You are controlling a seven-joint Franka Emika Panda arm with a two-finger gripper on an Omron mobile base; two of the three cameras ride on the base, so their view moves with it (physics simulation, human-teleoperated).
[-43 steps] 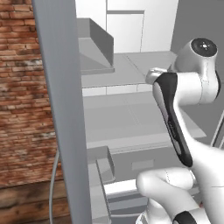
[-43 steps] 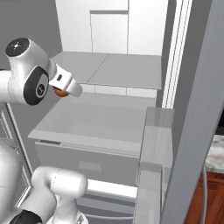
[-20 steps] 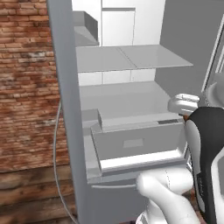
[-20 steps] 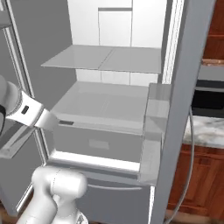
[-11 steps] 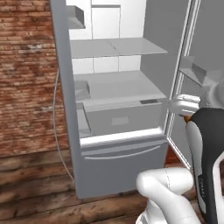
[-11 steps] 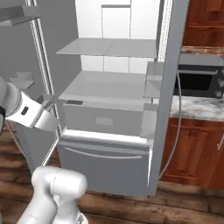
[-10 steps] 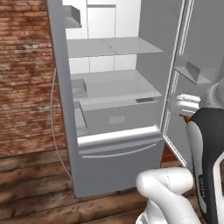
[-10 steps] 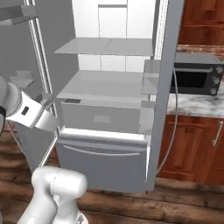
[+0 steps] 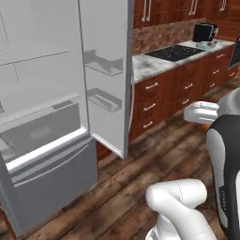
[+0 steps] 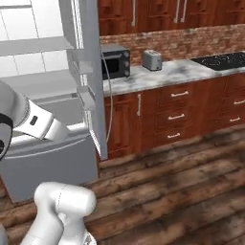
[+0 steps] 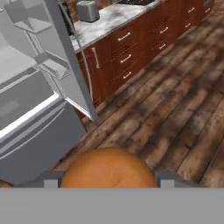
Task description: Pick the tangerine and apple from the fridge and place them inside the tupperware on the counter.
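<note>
The bright orange tangerine sits between my two finger tips at the bottom of the hand view, with my gripper shut on it above the wooden floor. The grey fridge stands at the left with its door swung open. Beyond it to the right runs the marbled counter. A small pale tray, probably the tupperware, lies at its far end past the black cooktop. The apple is out of view.
A microwave and a toaster stand on the counter beside the fridge. Red-brown drawers line the front under the counter. Wooden floor stretches open in front of the cabinets. The open door's edge juts out over the floor.
The whole picture has swung from the fridge's inside toward the counter, so the base has backed off and turned right. The tangerine stays in my gripper.
</note>
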